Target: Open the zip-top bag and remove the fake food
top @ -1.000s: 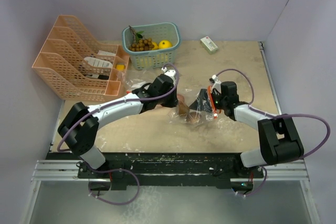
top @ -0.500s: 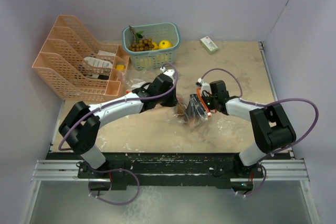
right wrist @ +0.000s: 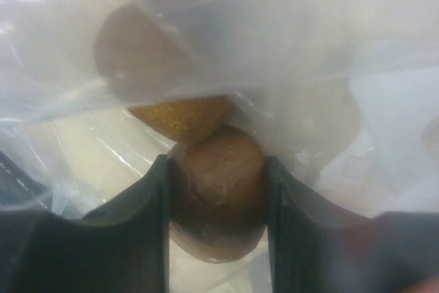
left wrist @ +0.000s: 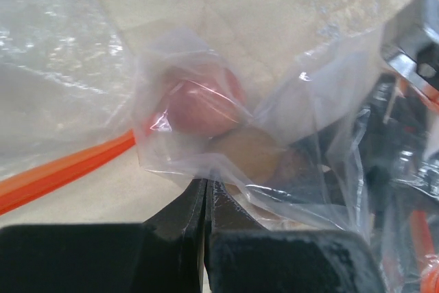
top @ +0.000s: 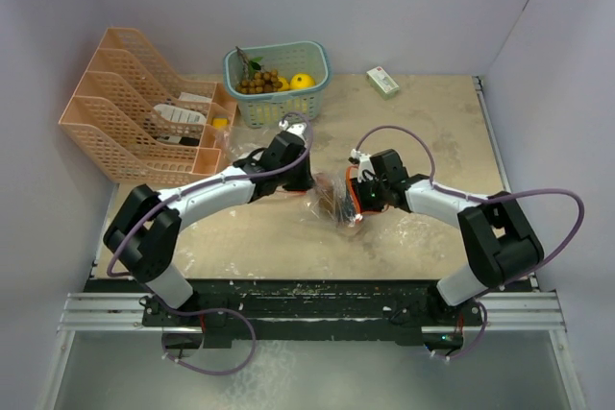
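No legible writing anywhere. The white-green box (top: 383, 82) near the far right corner of the table (top: 432, 141) carries a label with a red mark, too small to read.

zip-top bag (top: 320, 212): clear, glossy, crinkled film with an orange zip strip (left wrist: 62, 173). It lies mid-table, between the two arms.

left gripper (left wrist: 208, 190): matte black jaws fully together, pinching a fold of the bag film.

right gripper (right wrist: 217, 166): jaws partway in, clamped on a brown oval piece (right wrist: 218, 217) that is smooth and dull and touches both black fingers. Can't tell whether film sits between fingers and piece.

fake food (top: 334, 201) in the bag, besides the held one:
- second brown rounded piece (right wrist: 137, 46), behind the film
- golden grainy piece (right wrist: 180, 116), touching the top of the held piece
- smooth reddish round piece (left wrist: 202, 104), with a tan piece (left wrist: 250, 156) just beside it

Outside the bag: a teal perforated plastic basket (top: 279, 110) at the far edge holds a brown cluster of small balls (top: 259, 82) with a stem, and a glossy yellow fruit (top: 302, 81). A pink slotted file rack (top: 115, 136) sits along the left edge; the small white and yellow items inside it can't be identified.
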Tool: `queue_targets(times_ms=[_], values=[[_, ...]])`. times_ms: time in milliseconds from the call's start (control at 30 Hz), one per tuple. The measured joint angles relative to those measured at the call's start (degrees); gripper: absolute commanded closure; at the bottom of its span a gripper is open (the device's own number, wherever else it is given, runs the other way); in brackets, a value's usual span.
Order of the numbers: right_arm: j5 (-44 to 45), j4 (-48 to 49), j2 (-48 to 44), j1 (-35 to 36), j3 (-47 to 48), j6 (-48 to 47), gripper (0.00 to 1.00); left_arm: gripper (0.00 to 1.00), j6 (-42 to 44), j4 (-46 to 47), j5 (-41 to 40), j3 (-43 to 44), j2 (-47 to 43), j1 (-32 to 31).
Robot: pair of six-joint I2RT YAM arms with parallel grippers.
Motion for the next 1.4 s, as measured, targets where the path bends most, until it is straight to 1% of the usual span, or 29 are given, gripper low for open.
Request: queue_targets(times_ms=[33,100,233,567,967,1233,1400], values=[[0.28,-0.11,0.0,0.0,0.02,0.09,0.81,1.0,-0.09,-0.07,0.02,-0.48,-0.31,0.81],[1.05,-0.39,-0.04,0.0,0.2,0.39,0.89,1.0,-0.09,-0.13,0.04,-1.14,-0.81,2.03],[1.79,-1.36,-0.87,0.04,0.59,0.74,1.0,1.0,-0.09,-0.63,0.07,-2.19,-2.05,4.0],[3.17,-4.68,-6.14,-0.15,2.4,3.61,1.0,1.0,-0.04,-1.36,-0.13,-5.79,-6.32,5.4],[1.81,-7.69,-13.64,-3.65,5.44,6.64,1.0,1.0,-0.13,-1.2,-1.53,-9.97,-9.38,5.7],[-0.17,-5.77,-23.19,-6.25,5.79,9.81,1.0,1.0,-1.05,-0.44,-1.31,-12.17,-9.38,5.7],[-0.46,-3.65,-25.9,-6.75,6.19,11.72,1.0,1.0,-1.11,0.28,-1.22,-12.41,-9.38,5.7]])
